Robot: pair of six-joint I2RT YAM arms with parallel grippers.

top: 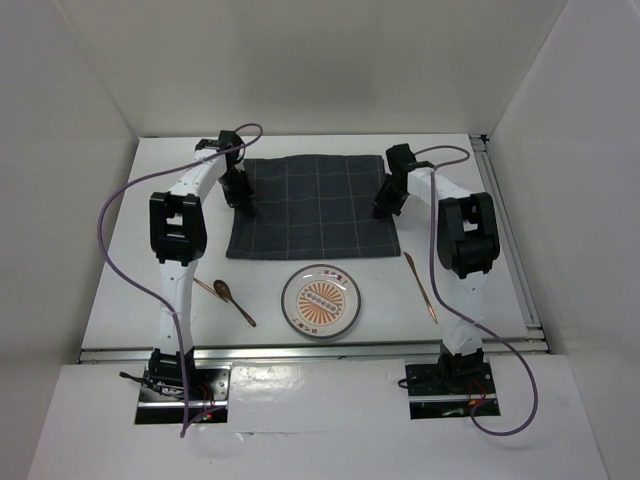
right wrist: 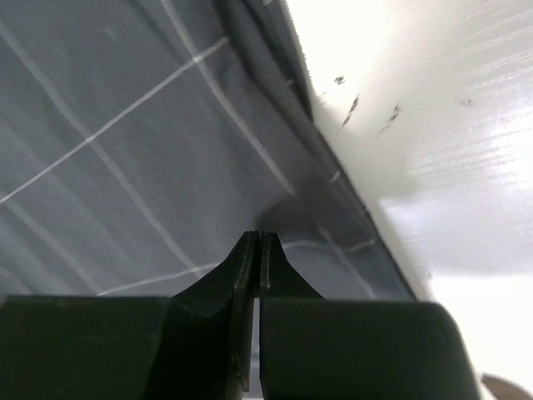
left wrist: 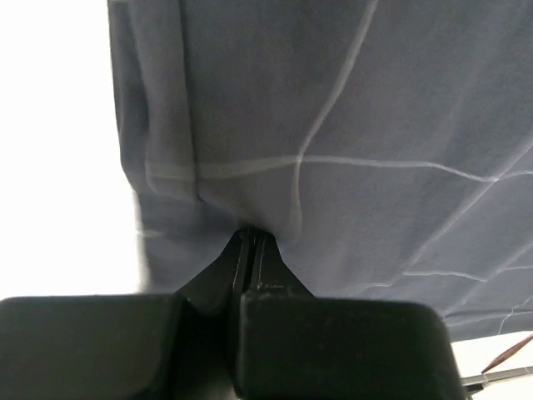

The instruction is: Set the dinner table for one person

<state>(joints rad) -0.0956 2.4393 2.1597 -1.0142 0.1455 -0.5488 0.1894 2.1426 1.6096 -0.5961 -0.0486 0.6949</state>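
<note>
The dinner table [top: 130, 270] is white with silver rails. A dark grey checked mat [top: 315, 207] lies flat at its middle back. My left gripper [top: 240, 203] is at the mat's left edge. In the left wrist view its jaws [left wrist: 252, 233] are shut, with a fold of the mat [left wrist: 333, 125] bunched at the tips. My right gripper [top: 385, 203] is at the mat's right edge. Its jaws [right wrist: 259, 237] are shut over the flat mat [right wrist: 125, 125], and no cloth shows between them. A round plate [top: 321, 301] with an orange sunburst sits in front of the mat.
A copper spoon [top: 228, 296] lies left of the plate, near the left arm. A thin copper utensil [top: 421, 286] lies right of the plate, near the right arm. White walls enclose the table on three sides. Purple cables hang from both arms.
</note>
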